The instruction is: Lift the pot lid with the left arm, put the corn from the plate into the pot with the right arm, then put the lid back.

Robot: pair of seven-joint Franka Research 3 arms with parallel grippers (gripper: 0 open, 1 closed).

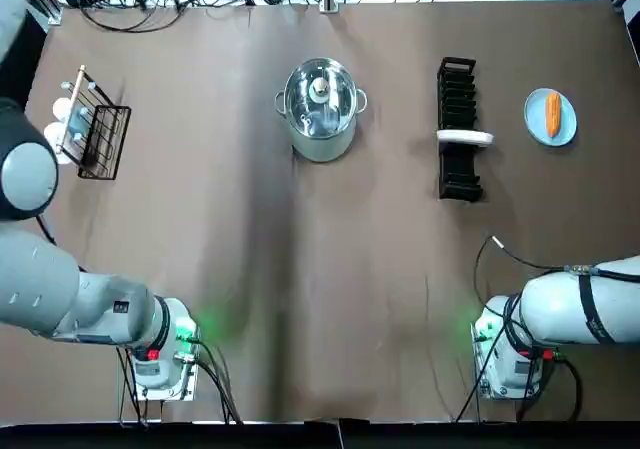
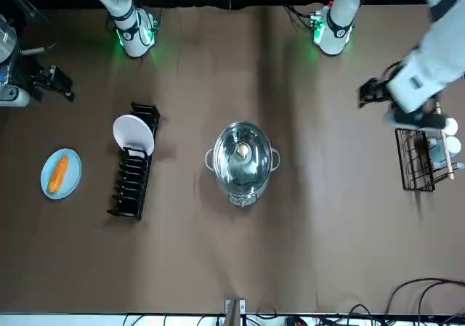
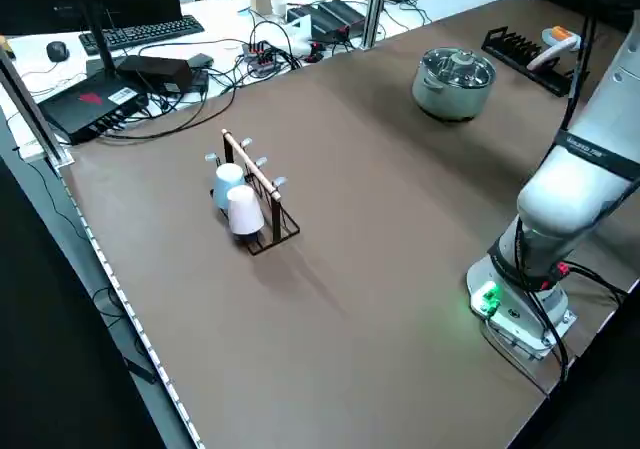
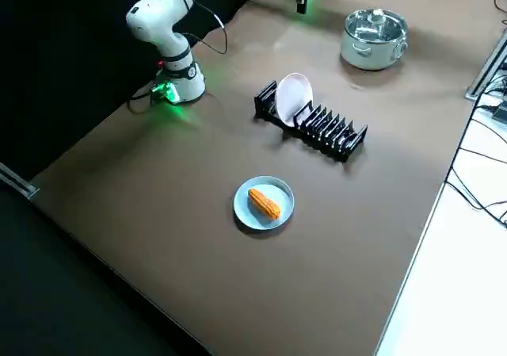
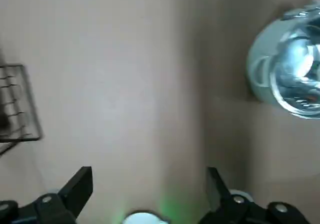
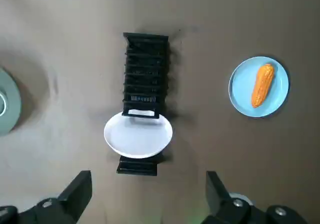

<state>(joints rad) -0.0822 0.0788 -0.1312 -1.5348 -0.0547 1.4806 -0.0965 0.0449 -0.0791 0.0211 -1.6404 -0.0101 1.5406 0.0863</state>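
Observation:
A steel pot [image 1: 320,111] with a glass lid [image 1: 320,91] on it stands at the middle back of the table. An orange corn cob [image 1: 553,114] lies on a small blue plate [image 1: 565,134] at the far right. My left gripper [image 5: 147,186] hangs open and empty high over the left side, well away from the pot [image 5: 290,79]. In the front view it [image 2: 370,94] is beside the cup rack. My right gripper [image 6: 147,186] is open too, high above the dish rack, with the corn [image 6: 261,85] off to one side.
A black dish rack [image 1: 458,129] holding a white plate [image 1: 465,137] stands between the pot and the corn plate. A wire cup rack [image 1: 95,129] with cups sits at the left edge. Cables and equipment lie beyond the table's back edge.

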